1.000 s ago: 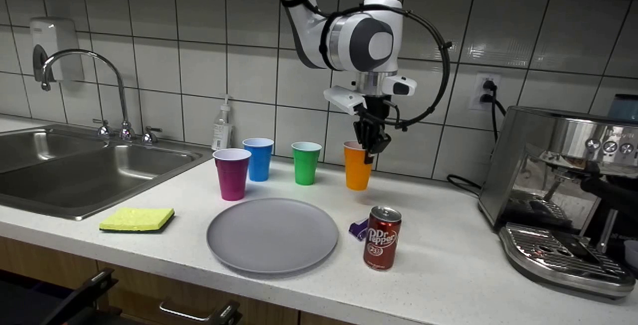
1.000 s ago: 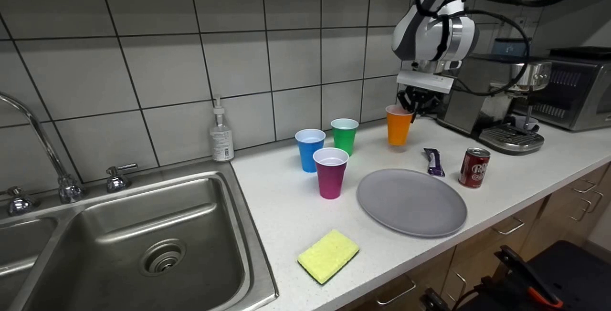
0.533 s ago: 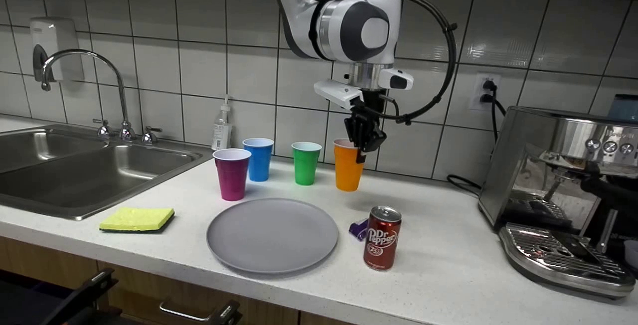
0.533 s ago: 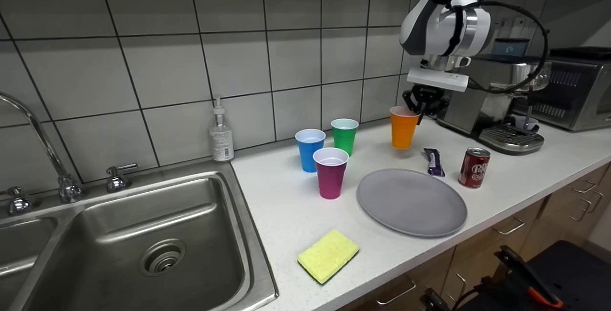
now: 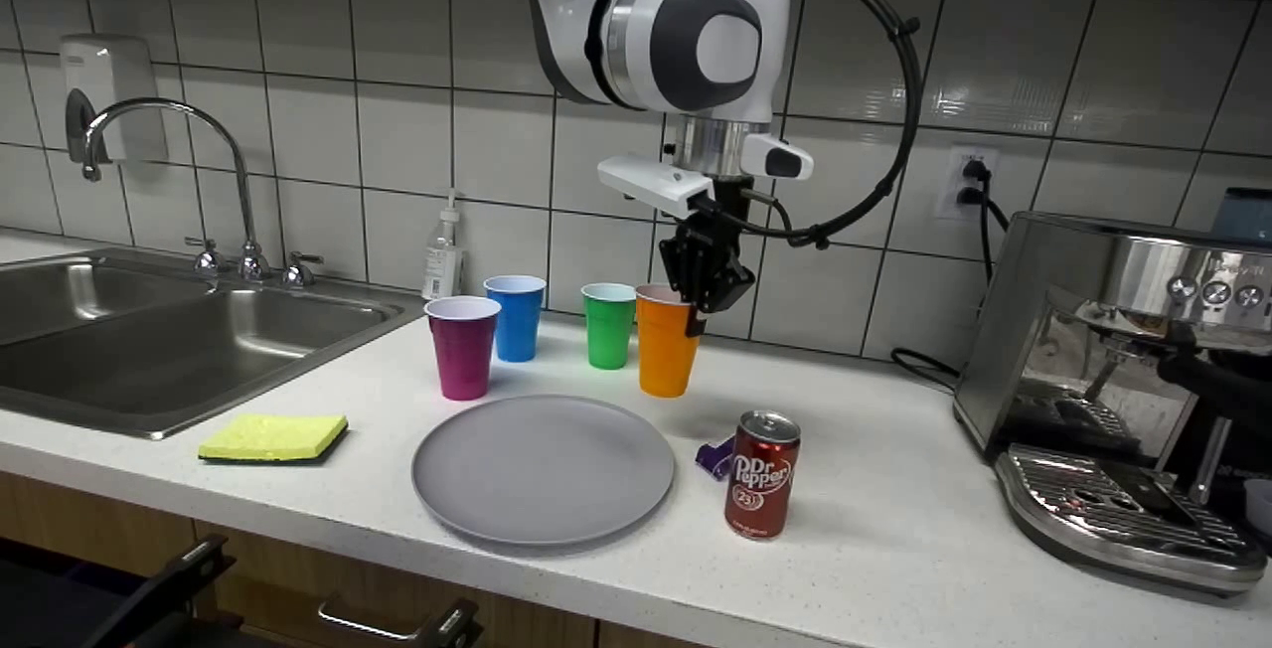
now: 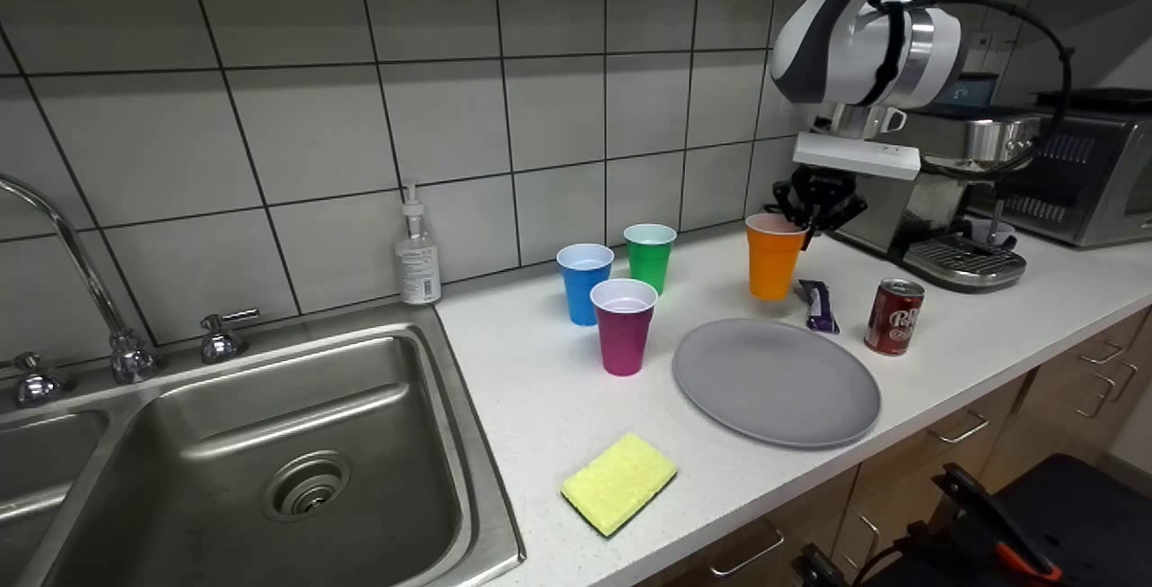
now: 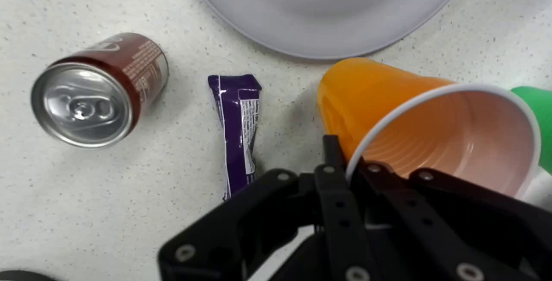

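In an exterior view: green cup (image 5: 607,330) at 9 o'clock of orange cup (image 5: 663,355); swinging that way could topple it. Orange cup is at 1 o'clock of plate (image 5: 542,469), tool (image 5: 692,313) pinching its rim; one-sided grip might slip. Arm (image 5: 686,42) reaches from 11 o'clock, tool aimed at 6.

The white speckled counter (image 5: 874,549) supports the following. Upright: purple cup (image 5: 463,350), blue cup (image 5: 520,322), green cup (image 5: 608,330), soda can (image 5: 762,476). Flat: gray plate (image 5: 544,469), yellow sponge (image 5: 270,437), and purple packet (image 7: 234,130) near the can. A coffee machine (image 5: 1068,360) stands on it; a partly hidden oven (image 6: 1087,182) beyond appears to share the surface.
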Available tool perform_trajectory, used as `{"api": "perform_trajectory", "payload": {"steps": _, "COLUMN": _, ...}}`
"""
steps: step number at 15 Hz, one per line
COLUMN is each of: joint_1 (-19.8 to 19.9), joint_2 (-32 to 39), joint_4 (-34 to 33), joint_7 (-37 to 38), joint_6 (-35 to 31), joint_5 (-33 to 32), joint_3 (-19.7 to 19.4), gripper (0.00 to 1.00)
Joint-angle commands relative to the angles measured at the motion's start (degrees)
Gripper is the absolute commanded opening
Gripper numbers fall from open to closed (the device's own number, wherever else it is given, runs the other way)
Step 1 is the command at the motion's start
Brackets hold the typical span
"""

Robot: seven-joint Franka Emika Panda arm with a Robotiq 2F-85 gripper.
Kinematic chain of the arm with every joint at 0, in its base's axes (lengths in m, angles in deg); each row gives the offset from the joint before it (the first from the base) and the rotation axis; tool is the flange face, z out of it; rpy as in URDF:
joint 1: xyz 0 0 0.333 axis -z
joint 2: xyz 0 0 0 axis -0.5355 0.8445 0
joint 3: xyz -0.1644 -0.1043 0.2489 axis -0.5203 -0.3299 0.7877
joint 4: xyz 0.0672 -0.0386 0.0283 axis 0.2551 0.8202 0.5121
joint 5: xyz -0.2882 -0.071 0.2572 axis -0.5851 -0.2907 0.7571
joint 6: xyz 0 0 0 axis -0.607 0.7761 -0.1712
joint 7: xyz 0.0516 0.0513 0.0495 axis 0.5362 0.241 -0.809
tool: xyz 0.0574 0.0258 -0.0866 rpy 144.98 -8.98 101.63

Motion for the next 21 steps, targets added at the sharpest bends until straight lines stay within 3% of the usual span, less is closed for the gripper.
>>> {"api": "perform_trajectory", "payload": {"steps": 1, "joint_1": 0.86, "joint_2": -4.34, "joint_4": 4.58, "joint_7": -3.54, "joint_6": 0.92, "joint_5": 0.09, "joint_3": 0.68, "gripper": 0.01}}
{"api": "perform_trajectory", "payload": {"steps": 14, "joint_1": -0.02, "joint_2": -4.4, "joint_4": 9.72, "joint_7": -4.56, "joint_6": -1.6, "joint_5": -1.85, "joint_3": 0.56, "gripper": 0.01}}
{"api": "perform_trajectory", "payload": {"steps": 21, "joint_1": -0.29, "joint_2": -2.42, "joint_4": 11.06, "joint_7": -4.04, "joint_6": -7.12, "joint_5": -2.4, "joint_3": 0.66, "gripper": 0.01}}
